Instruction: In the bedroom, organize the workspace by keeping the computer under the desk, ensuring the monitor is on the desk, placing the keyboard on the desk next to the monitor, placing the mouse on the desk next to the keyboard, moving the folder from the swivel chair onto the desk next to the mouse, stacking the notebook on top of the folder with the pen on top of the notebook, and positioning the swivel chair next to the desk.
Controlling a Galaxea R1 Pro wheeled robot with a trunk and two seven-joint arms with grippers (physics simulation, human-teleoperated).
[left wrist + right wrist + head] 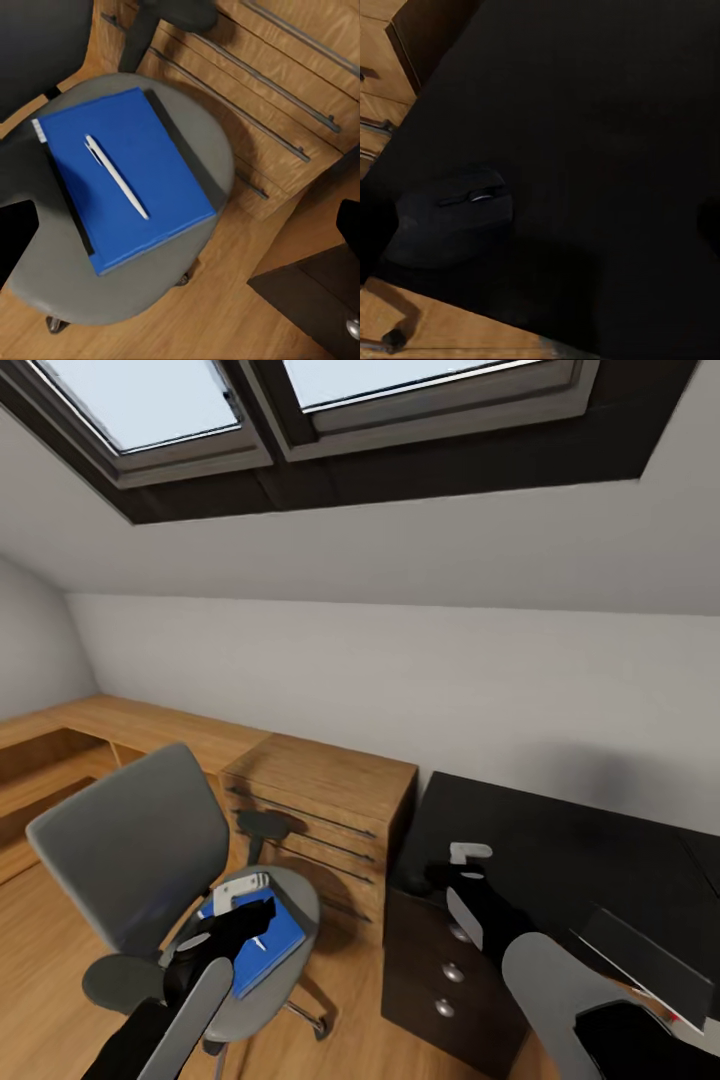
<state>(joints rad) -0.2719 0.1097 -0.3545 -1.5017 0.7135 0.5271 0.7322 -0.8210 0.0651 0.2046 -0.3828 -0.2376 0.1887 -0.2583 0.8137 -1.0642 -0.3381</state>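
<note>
Blue notebook [124,176] flat on the grey seat of the swivel chair [140,860], white pen [116,176] lying diagonally on its cover. From the left wrist view, a dark folder [187,146] peeping out beneath the notebook along one edge, its white page edges at a corner; from the head view, that folder edge too small to make out, the stack partly hidden behind the left pincer [243,888]. Left pincer hanging above the seat, dark finger shapes at both sides of the wrist picture, well apart, clamped on nothing. Wooden drawer unit [325,815] with long bar handles just beside the chair, between it and the black worktop [560,850].

Black mouse [450,225] resting on the worktop near its front edge, plain from the right wrist view; from the head view, hidden behind the right pincer [470,860], which hovers over that corner. Right pincer state: cannot tell, only dark blurs at the picture's sides. Dark cabinet [445,985] with round knobs under the worktop. Two skylights [300,400] in the sloped ceiling, seen from the head view alone.
</note>
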